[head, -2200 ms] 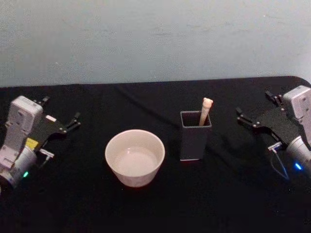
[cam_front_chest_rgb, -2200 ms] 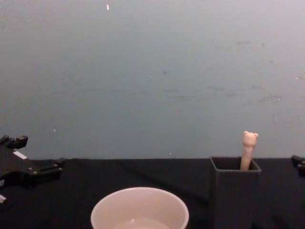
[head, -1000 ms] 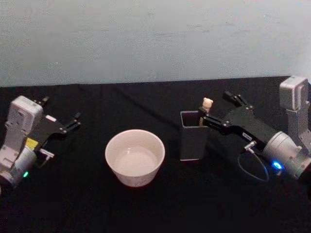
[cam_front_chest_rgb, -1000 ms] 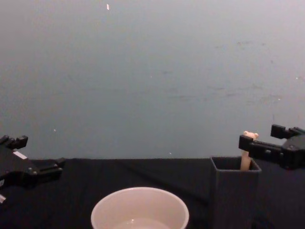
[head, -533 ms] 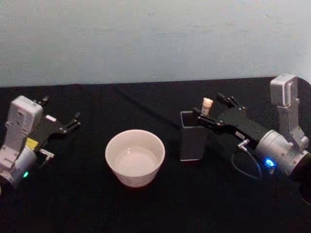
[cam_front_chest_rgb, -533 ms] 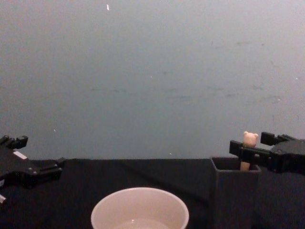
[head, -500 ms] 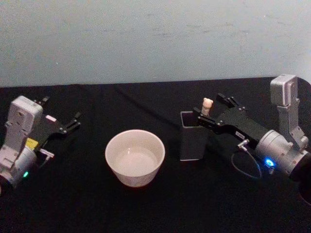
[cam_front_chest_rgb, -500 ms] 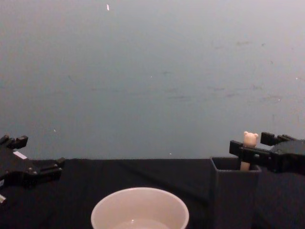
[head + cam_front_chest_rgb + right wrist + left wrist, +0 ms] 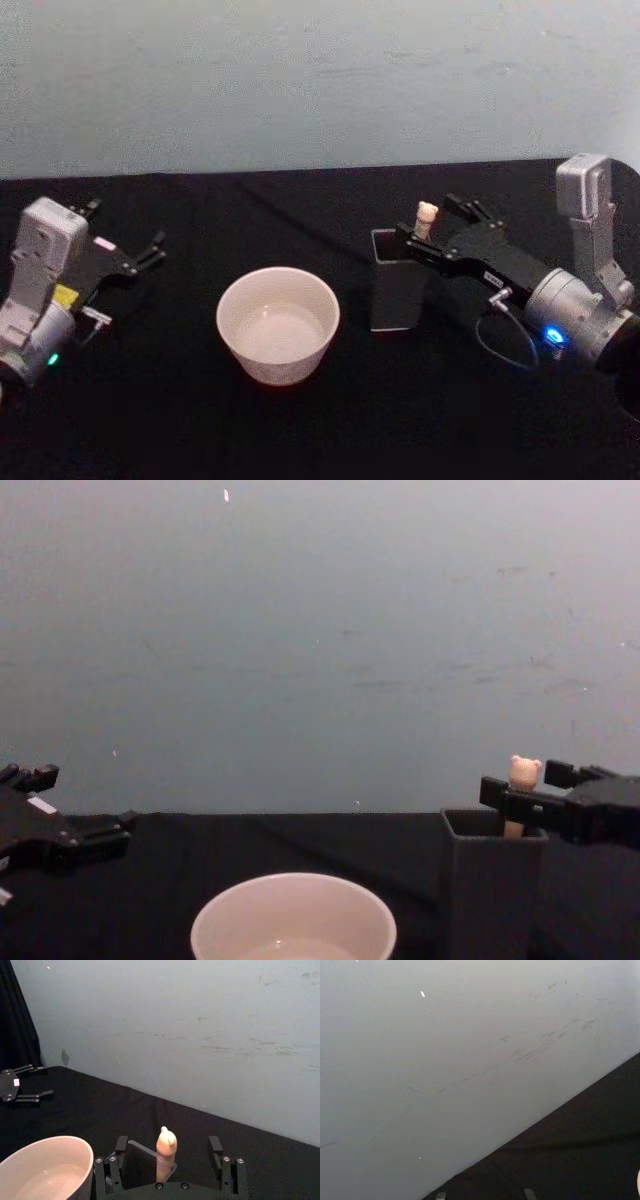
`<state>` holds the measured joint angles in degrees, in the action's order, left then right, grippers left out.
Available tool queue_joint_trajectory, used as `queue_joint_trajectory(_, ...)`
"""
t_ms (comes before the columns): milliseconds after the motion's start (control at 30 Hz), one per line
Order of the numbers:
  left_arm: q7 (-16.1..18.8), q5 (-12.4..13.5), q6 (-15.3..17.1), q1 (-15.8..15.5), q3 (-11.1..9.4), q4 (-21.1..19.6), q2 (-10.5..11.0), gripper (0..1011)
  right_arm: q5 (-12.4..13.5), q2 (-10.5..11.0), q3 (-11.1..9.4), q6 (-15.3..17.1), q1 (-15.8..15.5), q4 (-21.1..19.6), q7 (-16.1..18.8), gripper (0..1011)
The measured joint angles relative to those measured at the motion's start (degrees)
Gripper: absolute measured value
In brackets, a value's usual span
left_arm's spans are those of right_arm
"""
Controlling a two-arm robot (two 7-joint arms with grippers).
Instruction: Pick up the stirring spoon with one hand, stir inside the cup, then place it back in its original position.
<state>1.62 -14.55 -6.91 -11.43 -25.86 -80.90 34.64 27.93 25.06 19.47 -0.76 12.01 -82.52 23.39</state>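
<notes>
R hand (image 9: 428, 218) level, straddling spoon (image 9: 426, 210)

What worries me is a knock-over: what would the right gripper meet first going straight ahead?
Probably the stirring spoon: its handle stands between the right gripper's open fingers, so going on brings it against the palm. Depth unclear.

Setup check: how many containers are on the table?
2. The cream cup sits centrally; the dark square holder stands to its right, holding the stirring spoon, with the right pincer open around the spoon's top.
</notes>
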Motion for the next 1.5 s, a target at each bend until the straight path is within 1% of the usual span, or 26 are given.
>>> queue_joint_trajectory(233, 0.0, 0.0, 0.0, 0.0, 0.0, 0.0, 0.0, 1001, 0.0, 0.0, 0.0, 0.0, 0.0, 0.0, -0.1, 1002)
queue_joint_trajectory(300, 0.0, 0.0, 0.0, 0.0, 0.0, 0.0, 0.0, 1001, 0.0, 0.0, 0.1, 0.0, 0.0, -0.1, -0.2, 976)
queue_joint_trajectory(367, 0.0, 0.0, 0.0, 0.0, 0.0, 0.0, 0.0, 1001, 0.0, 0.1, 0.1, 0.0, 0.0, -0.1, -0.2, 922)
queue_joint_trajectory(400, 0.0, 0.0, 0.0, 0.0, 0.0, 0.0, 0.0, 1001, 0.0, 0.1, 0.1, 0.0, 0.0, -0.1, -0.2, 922)
queue_joint_trajectory(500, 0.0, 0.0, 0.0, 0.0, 0.0, 0.0, 0.0, 1001, 0.0, 0.1, 0.1, 0.0, 0.0, -0.1, -0.2, 834)
queue_joint_trajectory(567, 0.0, 0.0, 0.0, 0.0, 0.0, 0.0, 0.0, 1001, 0.0, 0.1, 0.1, -0.1, 0.0, -0.1, -0.2, 795)
queue_joint_trajectory(600, 0.0, 0.0, 0.0, 0.0, 0.0, 0.0, 0.0, 1001, 0.0, 0.1, 0.1, -0.1, 0.0, -0.1, -0.2, 737)
queue_joint_trajectory(667, 0.0, 0.0, 0.0, 0.0, 0.0, 0.0, 0.0, 1001, 0.0, 0.1, 0.1, -0.1, 0.0, -0.1, -0.3, 705)
queue_joint_trajectory(700, 0.0, 0.0, 0.0, 0.0, 0.0, 0.0, 0.0, 1001, 0.0, 0.1, 0.1, -0.1, 0.0, -0.1, -0.3, 648)
queue_joint_trajectory(733, 0.0, 0.0, 0.0, 0.0, 0.0, 0.0, 0.0, 1001, 0.0, 0.1, 0.1, -0.1, 0.0, -0.1, -0.3, 648)
queue_joint_trajectory(833, 0.0, 0.0, 0.0, 0.0, 0.0, 0.0, 0.0, 1001, 0.0, 0.1, 0.1, -0.1, 0.0, -0.1, -0.3, 520)
queue_joint_trajectory(900, 0.0, 0.0, 0.0, 0.0, 0.0, 0.0, 0.0, 1001, 0.0, 0.1, 0.1, -0.1, 0.0, -0.1, -0.3, 478)
queue_joint_trajectory(933, 0.0, 0.0, 0.0, 0.0, 0.0, 0.0, 0.0, 1001, 0.0, 0.1, 0.1, -0.1, 0.0, -0.1, -0.3, 416)
queue_joint_trajectory(1000, 0.0, 0.0, 0.0, 0.0, 0.0, 0.0, 0.0, 1001, 0.0, 0.1, 0.1, -0.1, 0.0, -0.1, -0.3, 358)
queue_joint_trajectory(1033, 0.0, 0.0, 0.0, 0.0, 0.0, 0.0, 0.0, 1001, 0.0, 0.1, 0.1, -0.1, 0.0, -0.1, -0.3, 358)
queue_joint_trajectory(1100, 0.0, 0.0, 0.0, 0.0, 0.0, 0.0, 0.0, 1001, 0.0, 0.1, 0.1, -0.1, 0.0, -0.1, -0.3, 253)
queue_joint_trajectory(1200, 0.0, 0.0, 0.0, 0.0, 0.0, 0.0, 0.0, 1001, 0.0, 0.1, 0.1, -0.1, 0.0, -0.1, -0.3, 214)
queue_joint_trajectory(1500, 0.0, 0.0, 0.0, 0.0, 0.0, 0.0, 0.0, 1001, 0.0, 0.1, 0.1, -0.1, 0.0, -0.1, -0.3, 214)
